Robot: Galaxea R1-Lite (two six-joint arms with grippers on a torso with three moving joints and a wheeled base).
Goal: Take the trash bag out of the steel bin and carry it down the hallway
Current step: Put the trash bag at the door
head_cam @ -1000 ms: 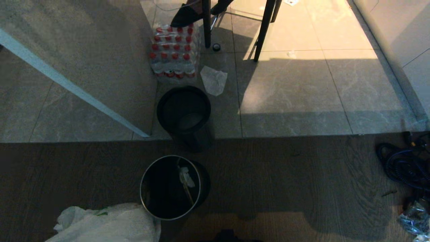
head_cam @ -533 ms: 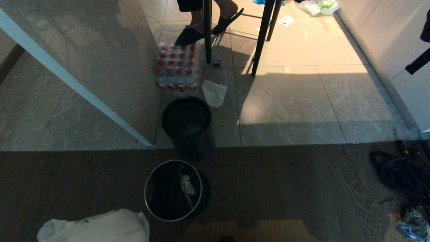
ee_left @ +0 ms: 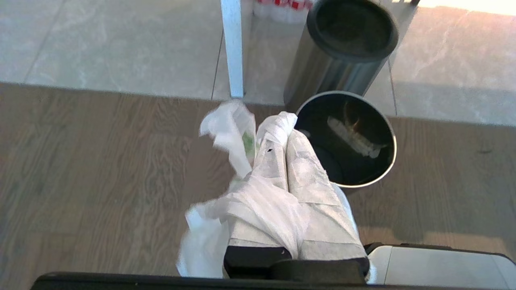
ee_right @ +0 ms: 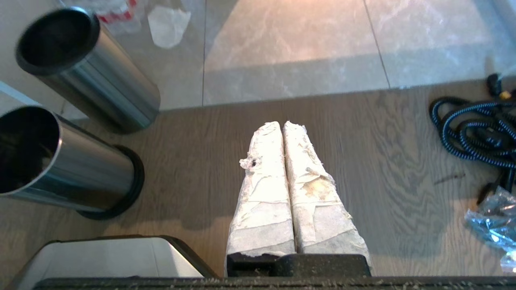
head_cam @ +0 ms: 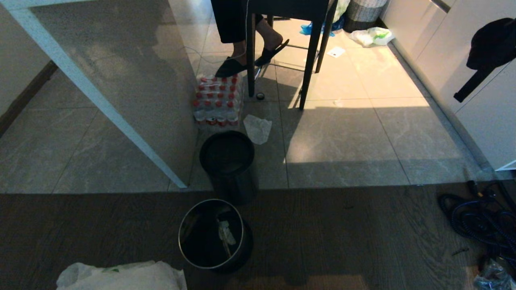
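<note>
floor: dark wood (head_cam: 363,241) meets grey tile (head_cam: 342,149) | steel bin (head_cam: 211,233) on wood

White trash bag (head_cam: 121,276) with a bit of green print sits crumpled at the bottom left of the head view, out of the steel bin (head_cam: 213,235), which stands upright just right of it, shiny-rimmed.
</note>
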